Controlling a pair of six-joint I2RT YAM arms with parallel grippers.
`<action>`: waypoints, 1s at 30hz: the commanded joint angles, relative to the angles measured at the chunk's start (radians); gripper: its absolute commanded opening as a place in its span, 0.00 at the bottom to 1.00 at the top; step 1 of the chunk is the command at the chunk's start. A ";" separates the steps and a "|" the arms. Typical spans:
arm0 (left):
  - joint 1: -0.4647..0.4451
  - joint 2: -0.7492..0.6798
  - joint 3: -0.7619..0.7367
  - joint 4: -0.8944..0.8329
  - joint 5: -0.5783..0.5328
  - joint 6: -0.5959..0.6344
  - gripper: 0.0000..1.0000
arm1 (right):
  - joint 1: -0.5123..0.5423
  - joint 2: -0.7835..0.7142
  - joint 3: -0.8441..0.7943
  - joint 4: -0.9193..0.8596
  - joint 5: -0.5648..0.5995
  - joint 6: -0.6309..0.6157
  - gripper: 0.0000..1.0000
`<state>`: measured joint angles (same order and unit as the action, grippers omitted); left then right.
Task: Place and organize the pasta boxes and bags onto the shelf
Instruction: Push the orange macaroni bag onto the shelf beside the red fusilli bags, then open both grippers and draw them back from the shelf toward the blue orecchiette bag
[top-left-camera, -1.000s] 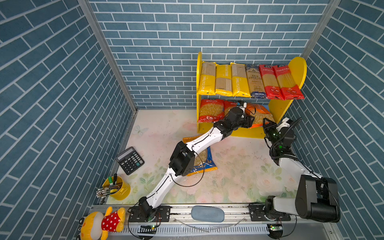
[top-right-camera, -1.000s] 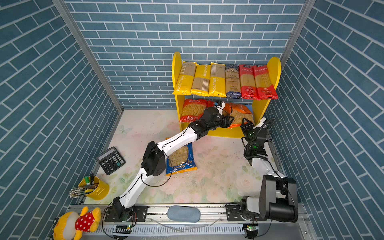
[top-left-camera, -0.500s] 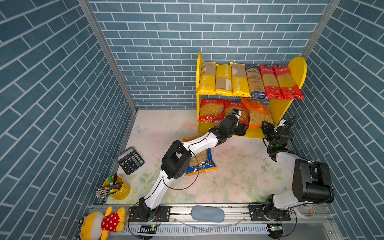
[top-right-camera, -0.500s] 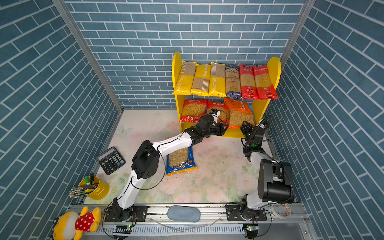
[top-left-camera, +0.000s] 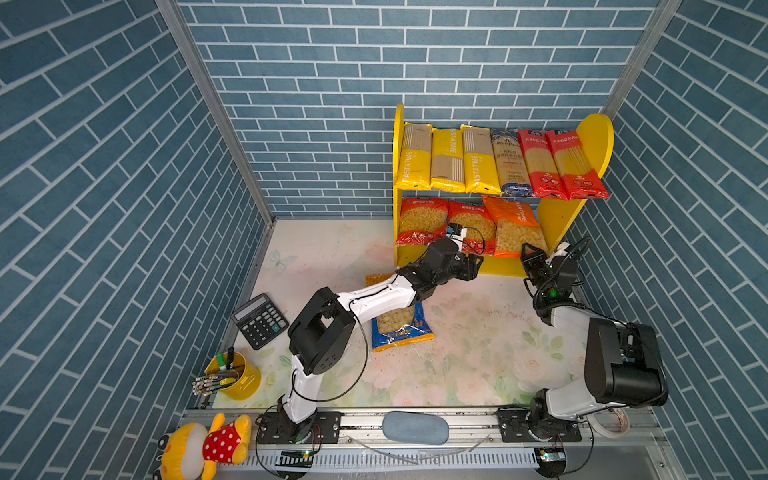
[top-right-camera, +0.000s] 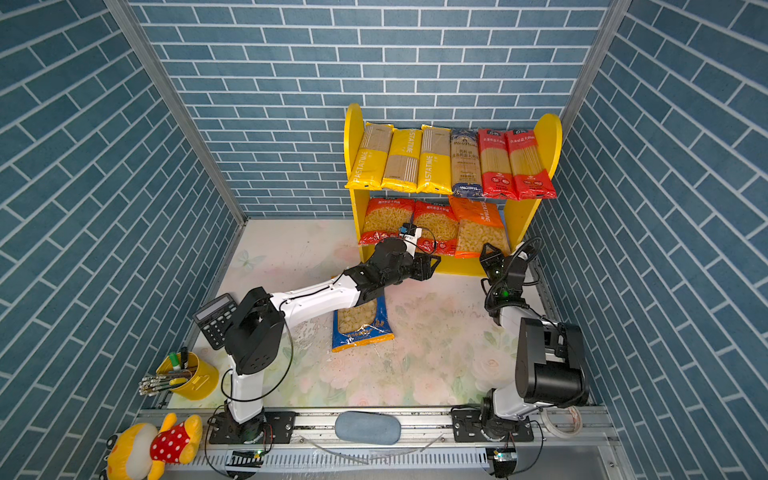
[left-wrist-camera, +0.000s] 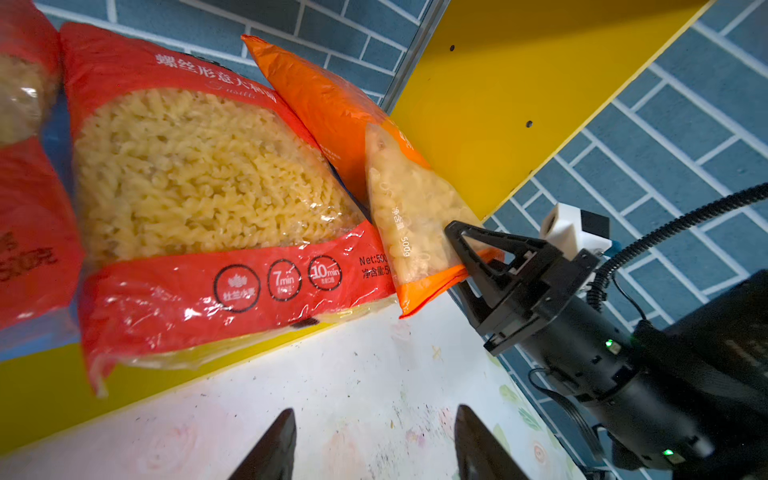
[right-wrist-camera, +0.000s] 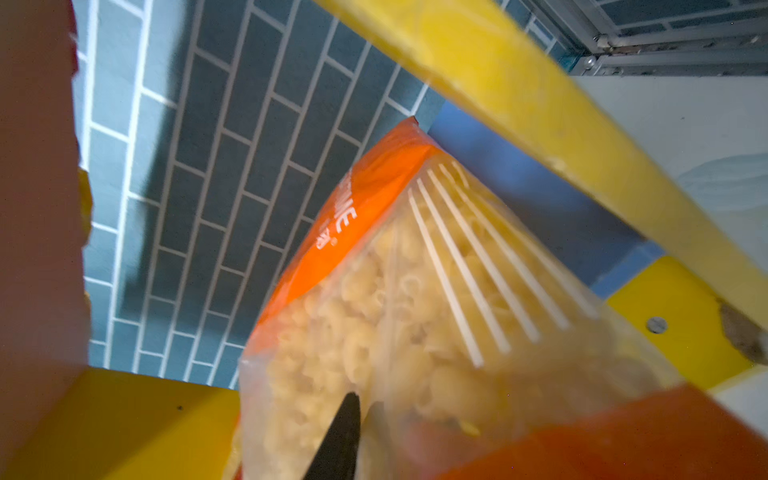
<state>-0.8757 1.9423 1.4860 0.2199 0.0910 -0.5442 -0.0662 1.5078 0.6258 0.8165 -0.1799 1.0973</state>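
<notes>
Release is happening: my right gripper (left-wrist-camera: 453, 259) is spreading off the orange macaroni bag (top-left-camera: 513, 232), now leaning on the lower board of the shelf (top-left-camera: 561, 220) (blue bag (top-left-camera: 399, 332) is waiting); left gripper (left-wrist-camera: 374, 409) is hanging spread.

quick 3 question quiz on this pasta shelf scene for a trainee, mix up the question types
1. Count: how many long packs lie on the top level of the shelf?
2. True or false: a blue bag lies on the table, off the shelf.
3. The right gripper is at a corner of which bag?
A. a red bag
B. the orange bag
C. the blue bag

Key: 1. six; 2. true; 3. B
</notes>
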 joint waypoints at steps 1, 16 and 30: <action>-0.001 -0.071 -0.065 0.011 -0.013 0.040 0.61 | 0.004 -0.043 -0.019 -0.001 -0.032 0.015 0.47; -0.016 -0.378 -0.410 -0.097 -0.173 0.168 0.63 | -0.003 -0.317 -0.116 -0.341 -0.168 -0.009 0.69; 0.061 -0.642 -0.706 -0.302 -0.367 0.074 0.69 | 0.391 -0.333 -0.189 -0.413 -0.054 -0.010 0.61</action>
<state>-0.8455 1.3369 0.8139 -0.0051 -0.2325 -0.4129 0.2680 1.1557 0.4576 0.4187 -0.2882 1.0943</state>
